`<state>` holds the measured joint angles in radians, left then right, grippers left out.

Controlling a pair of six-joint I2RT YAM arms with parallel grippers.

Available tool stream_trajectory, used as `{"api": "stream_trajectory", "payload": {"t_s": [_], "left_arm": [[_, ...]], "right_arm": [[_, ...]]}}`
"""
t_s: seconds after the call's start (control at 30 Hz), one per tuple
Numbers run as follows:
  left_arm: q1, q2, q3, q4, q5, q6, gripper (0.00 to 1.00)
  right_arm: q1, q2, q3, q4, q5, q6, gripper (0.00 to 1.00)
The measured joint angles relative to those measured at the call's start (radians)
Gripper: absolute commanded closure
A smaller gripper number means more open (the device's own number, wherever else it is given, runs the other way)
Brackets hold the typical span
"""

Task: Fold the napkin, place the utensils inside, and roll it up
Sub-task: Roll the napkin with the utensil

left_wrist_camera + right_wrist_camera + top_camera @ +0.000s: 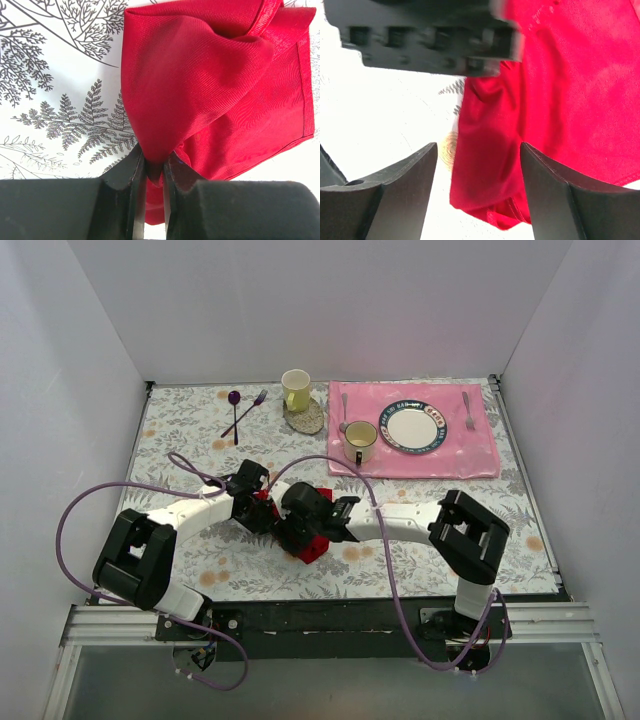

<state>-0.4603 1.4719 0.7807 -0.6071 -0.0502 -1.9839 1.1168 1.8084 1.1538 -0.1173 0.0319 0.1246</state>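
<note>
The napkin (215, 85) lies bunched near the middle of the table (180, 430), toward its near edge, between the two arms. The left pincer (155, 167) is pinching a gathered fold of it, probably to lift and pull the cloth out flat for folding. The right pincer (477, 146) stands spread just above the napkin's edge, gripping nothing, perhaps placed to take a fresh hold. No utensil shows beside the cloth, though the arms hide much. The table wears a white cover printed with ferns and flowers. At far right a pink placemat (470, 450) carries a plate (411, 427), mug (359, 442) and silver cutlery. A yellow cup (295, 390) and a purple spoon-and-fork pair (243, 412) sit left of it. Plain white walls (300, 310) close three sides.
</note>
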Motion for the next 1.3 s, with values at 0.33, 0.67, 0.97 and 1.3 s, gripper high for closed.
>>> {"api": "stream_trajectory", "payload": {"t_s": [0.33,0.67,0.97,1.3], "left_arm": [[0.005,0.013,0.008,-0.018,0.015,-0.018,1.0],[0.018,0.018,0.019,-0.048,0.025,-0.04,1.0],[0.003,0.011,0.027,-0.044,-0.003,-0.023,0.51],[-0.008,-0.212,0.039,-0.065,-0.13,0.12,0.17]], "right_arm": [[0.055,0.101,0.021,0.071,0.146,-0.02,0.28],[0.121,0.119,0.022,0.095,0.322,0.104,0.87],[0.13,0.081,-0.076,0.227,0.32,0.082,0.99],[-0.003,-0.015,-0.309,0.511,-0.073,0.118,0.99]]}}
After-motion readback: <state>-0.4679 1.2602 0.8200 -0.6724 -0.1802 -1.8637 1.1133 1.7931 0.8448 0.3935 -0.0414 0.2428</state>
